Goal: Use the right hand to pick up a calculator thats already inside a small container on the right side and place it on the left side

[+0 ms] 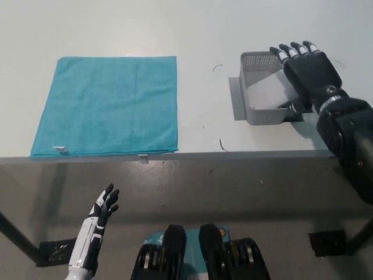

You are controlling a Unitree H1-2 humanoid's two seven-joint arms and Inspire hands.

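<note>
White tabletop (204, 52): teal square cloth (106, 105) at left, small grey perforated plastic container (260, 88) at right. Pale grey flat calculator (265, 93) tilted inside container. Black right hand (306, 73) over container, fingers spread, holding nothing. White left hand (96, 224) below table edge, fingers apart.

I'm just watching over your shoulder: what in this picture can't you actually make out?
- Calculator, head view: the black right hand covers its right part; no keys or screen can be made out.
- Right hand: whether it touches the calculator is unclear.
- Small container: its right wall is hidden behind that hand.
- Left hand: below the table edge, its arm cut off by the picture's bottom.
</note>
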